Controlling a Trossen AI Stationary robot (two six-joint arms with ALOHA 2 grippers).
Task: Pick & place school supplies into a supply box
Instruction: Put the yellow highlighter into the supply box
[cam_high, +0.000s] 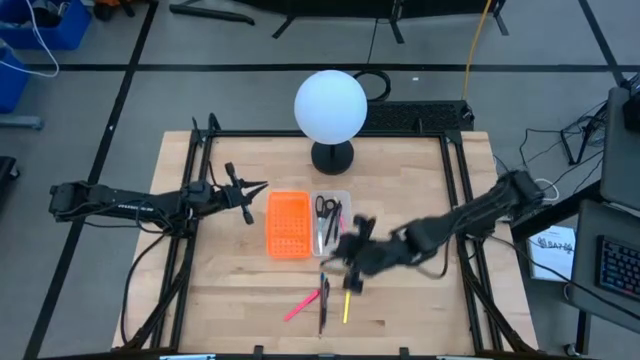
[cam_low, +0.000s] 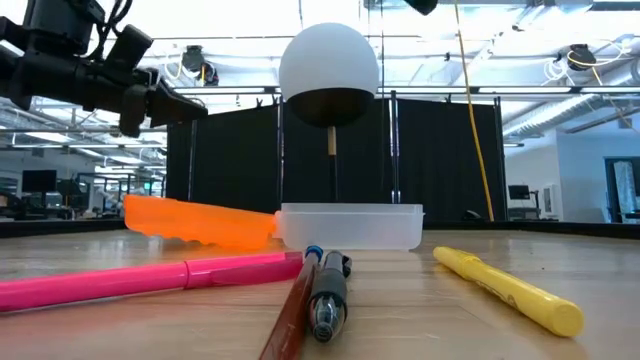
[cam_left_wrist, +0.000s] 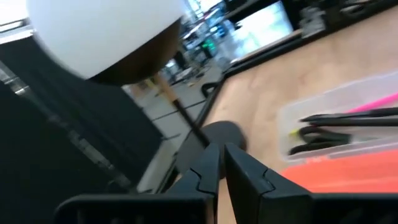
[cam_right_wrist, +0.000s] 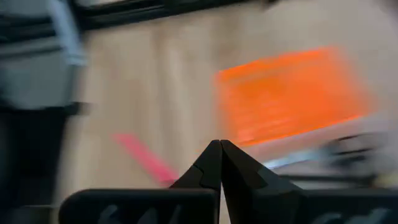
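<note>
The clear supply box (cam_high: 343, 197) lies mid-table beside an orange perforated piece (cam_high: 288, 225). In the box are black-handled scissors (cam_high: 325, 207) and dark pens (cam_high: 334, 228). A pink pen (cam_high: 300, 306), a dark red pen, a black pen and a yellow pen (cam_high: 347, 305) lie flat on the wood near the table's near edge. My right gripper (cam_high: 345, 262) hovers between the box and these pens, shut (cam_right_wrist: 219, 146) and holding nothing. My left gripper (cam_high: 255, 190) waits left of the orange piece, raised and shut (cam_left_wrist: 221, 149). The pens also fill the low view's foreground, the pink pen (cam_low: 150, 278) among them.
A lamp with a white globe (cam_high: 330, 105) on a black base (cam_high: 332, 156) stands at the far side, just behind the box. Black frame rails (cam_high: 195, 170) run along the table's left and right edges. Bare wood (cam_high: 230, 290) lies near-left of the pens.
</note>
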